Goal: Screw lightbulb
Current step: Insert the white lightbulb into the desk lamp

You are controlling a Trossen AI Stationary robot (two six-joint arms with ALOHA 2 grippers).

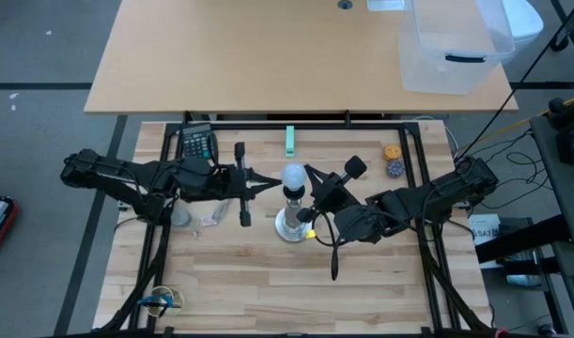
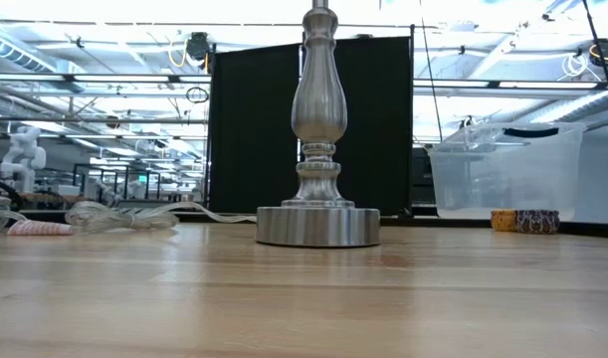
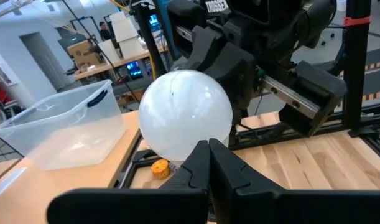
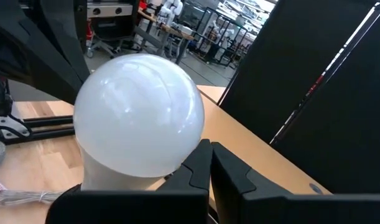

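Observation:
The white frosted lightbulb stands upright on top of the silver stand at the table's middle. Its screw base is hidden; only its white neck shows. The stand's round foot rests on the wood. My left gripper is shut and points at the bulb from the table's left. My right gripper is shut and its tips lie by the globe's right side. My left gripper's shut fingertips stand against the globe's lower part, level, from the table's left; I cannot tell whether they touch it. My right gripper's shut fingertips stand by the globe's lower side, from the table's right; I cannot tell whether they touch it.
A calculator, a green piece and two small round pieces lie toward the far edge. A clear bag lies left of the stand. A clear plastic bin stands on the table behind.

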